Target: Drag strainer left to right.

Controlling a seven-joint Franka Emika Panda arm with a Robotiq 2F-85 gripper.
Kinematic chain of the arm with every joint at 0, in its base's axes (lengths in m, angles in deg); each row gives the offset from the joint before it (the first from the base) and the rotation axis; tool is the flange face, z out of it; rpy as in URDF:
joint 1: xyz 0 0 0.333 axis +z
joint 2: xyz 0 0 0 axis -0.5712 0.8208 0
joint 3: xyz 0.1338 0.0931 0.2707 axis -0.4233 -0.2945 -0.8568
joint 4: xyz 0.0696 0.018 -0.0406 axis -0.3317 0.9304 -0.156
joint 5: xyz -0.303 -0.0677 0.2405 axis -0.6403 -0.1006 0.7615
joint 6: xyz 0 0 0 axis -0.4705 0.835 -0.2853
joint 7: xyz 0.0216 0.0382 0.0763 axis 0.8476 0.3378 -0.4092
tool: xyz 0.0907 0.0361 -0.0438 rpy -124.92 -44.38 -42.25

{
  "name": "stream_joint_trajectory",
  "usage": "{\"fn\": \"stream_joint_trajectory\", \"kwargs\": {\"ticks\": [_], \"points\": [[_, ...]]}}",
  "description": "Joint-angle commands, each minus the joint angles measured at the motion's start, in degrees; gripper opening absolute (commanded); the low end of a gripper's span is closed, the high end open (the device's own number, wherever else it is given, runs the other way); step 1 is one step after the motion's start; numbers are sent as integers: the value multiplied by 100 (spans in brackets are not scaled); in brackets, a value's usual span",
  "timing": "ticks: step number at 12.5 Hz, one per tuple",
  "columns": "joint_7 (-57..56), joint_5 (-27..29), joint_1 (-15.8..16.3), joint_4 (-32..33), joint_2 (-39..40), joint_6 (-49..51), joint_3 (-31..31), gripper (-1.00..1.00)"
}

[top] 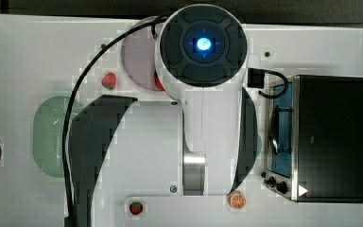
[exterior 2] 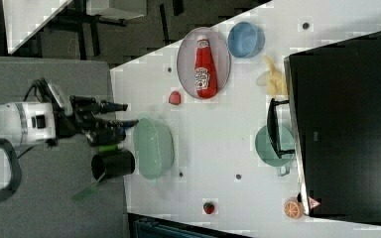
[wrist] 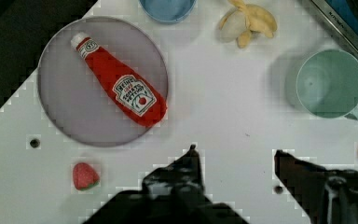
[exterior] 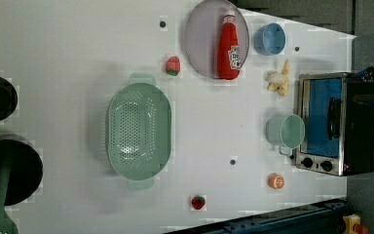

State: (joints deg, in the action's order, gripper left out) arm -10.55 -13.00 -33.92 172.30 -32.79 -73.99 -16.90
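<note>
The strainer sits in the left-centre of the left view, a pale green plastic oblong with rounded ends, a tab handle at each end and rows of fine holes across its floor. It rests flat on the bare white counter, apart from everything else, which probably leaves room for a slide toward the toy oven side.

In the right view the gripper hangs at the left-centre of the frame, high above the middle of the counter and well away from the strainer. Its dark fingers are spread well apart and hold nothing; white counter shows between them in the wrist view. That spread looks suited to hooking over the basin's thin wall.

The glossy red ketchup bottle lies on a round grey plate. Just right of it in the left view is a blue cup; a smooth teal cup stands just before the oven.
</note>
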Motion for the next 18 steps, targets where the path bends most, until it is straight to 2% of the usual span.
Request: {"fn": "stream_joint_trajectory", "kwargs": {"ticks": [1,3,5,8,14,18], "points": [[-123,-43,-205,1162,-2391,1123,242,59],[-122,-39,-204,1163,-2388,1096,241,99],[-122,86,-149,1167,-2337,1004,102,100],[217,283,6,1171,-2003,903,-566,100],[3553,277,54,1208,-770,27,-2446,100],[5325,266,67,1475,379,-1230,-3218,100]]}}
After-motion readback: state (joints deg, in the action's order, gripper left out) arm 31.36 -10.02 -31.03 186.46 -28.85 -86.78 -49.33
